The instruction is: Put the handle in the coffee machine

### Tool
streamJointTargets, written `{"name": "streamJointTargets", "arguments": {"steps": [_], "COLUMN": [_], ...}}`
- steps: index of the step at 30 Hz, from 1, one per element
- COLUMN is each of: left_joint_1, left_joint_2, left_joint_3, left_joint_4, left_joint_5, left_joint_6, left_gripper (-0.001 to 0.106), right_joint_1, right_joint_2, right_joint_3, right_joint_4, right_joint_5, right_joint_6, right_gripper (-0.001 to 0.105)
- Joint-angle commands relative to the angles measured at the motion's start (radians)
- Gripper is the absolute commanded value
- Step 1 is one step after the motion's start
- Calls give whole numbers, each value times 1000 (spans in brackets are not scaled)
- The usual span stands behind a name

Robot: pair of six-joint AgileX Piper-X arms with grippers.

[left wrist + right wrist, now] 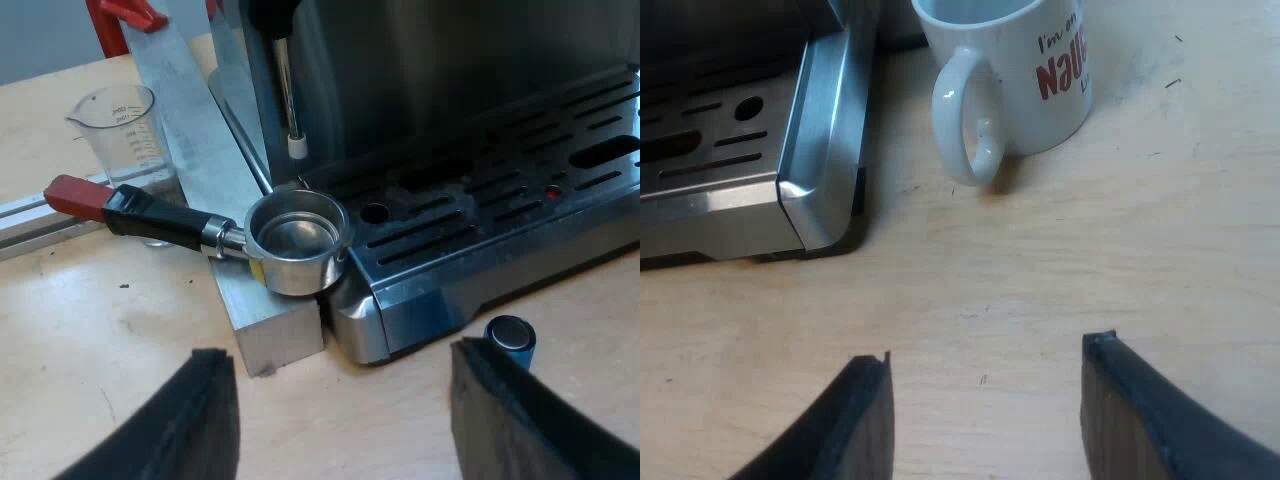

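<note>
Holding left pincer [340, 352] apart over wooden table [110, 330], near round metal holder with black-and-red handle [292, 240] lying on silver block [272, 328]. Holding right pincer [988, 348] apart near white mug [1025, 80].

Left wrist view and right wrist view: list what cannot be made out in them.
1. Espresso machine, left wrist view: front above the drip tray is dark and cut off by the edge; where the holder locks in is unseen.
2. Measuring glass, left wrist view: markings too small to read; base hidden behind the holder's handle.
3. Mug, right wrist view: red lettering and rim cut off by the edge.
</note>
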Motion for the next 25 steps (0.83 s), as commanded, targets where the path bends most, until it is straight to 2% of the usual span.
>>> {"name": "streamJointTargets", "arguments": {"steps": [1, 25], "left_joint_1": [-4, -4], "left_joint_2": [-132, -135], "left_joint_3": [0, 5], "left_joint_4": [-19, -29], "left_joint_5": [4, 10], "left_joint_6": [-2, -3], "left_gripper": [51, 51], "right_joint_1": [1, 1], "right_joint_2": [-46, -46], "right_joint_3": [-4, -4], "right_joint_4": [-12, -12], "right_joint_5": [-4, -4], "right_joint_6": [-3, -3], "right_gripper": [45, 45]}}
